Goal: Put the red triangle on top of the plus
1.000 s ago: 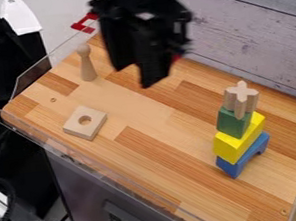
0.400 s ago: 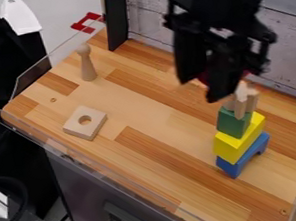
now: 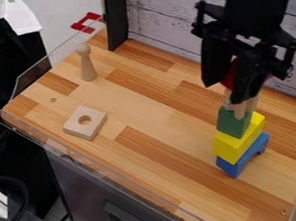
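Above the green block (image 3: 233,122), the gripper (image 3: 228,92) seems closed on the half-hidden red triangle (image 3: 228,76); the plus (image 3: 241,107) stands on that block. Best lower straight, base level, releasing only once centred.

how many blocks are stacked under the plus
3: the green block directly below the plus, the yellow block beneath that, and the blue block at the bottom, on the table.
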Tool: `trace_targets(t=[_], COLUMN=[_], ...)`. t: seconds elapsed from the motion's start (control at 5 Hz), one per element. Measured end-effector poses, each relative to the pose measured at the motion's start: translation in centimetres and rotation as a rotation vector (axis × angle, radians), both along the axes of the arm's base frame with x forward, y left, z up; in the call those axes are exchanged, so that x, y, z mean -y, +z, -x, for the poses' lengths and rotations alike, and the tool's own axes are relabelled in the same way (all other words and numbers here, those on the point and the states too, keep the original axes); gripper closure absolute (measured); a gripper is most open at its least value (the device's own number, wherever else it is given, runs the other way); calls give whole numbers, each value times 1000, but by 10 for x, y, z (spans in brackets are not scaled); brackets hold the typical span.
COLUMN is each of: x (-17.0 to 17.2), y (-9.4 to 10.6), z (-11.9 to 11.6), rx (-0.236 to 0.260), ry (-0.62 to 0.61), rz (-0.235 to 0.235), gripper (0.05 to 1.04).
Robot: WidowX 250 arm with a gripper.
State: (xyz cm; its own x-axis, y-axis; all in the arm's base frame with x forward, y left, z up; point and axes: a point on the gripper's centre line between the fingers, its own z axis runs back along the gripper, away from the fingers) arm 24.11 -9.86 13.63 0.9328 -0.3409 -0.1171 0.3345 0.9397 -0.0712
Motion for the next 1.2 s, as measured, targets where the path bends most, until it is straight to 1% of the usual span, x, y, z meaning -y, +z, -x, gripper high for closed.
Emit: trace_targets(t=[0.4, 0.6, 0.8, 1.0, 1.2], x=[2, 3, 3, 3, 2], y=[-3, -8, -13, -16, -16], z=[-4, -8, -10, -11, -12], rx=[-9, -22, -47, -71, -76], ry=[8, 8, 12, 17, 27], rz=[-3, -8, -16, -32, -24], gripper=[588, 588, 524, 221, 83])
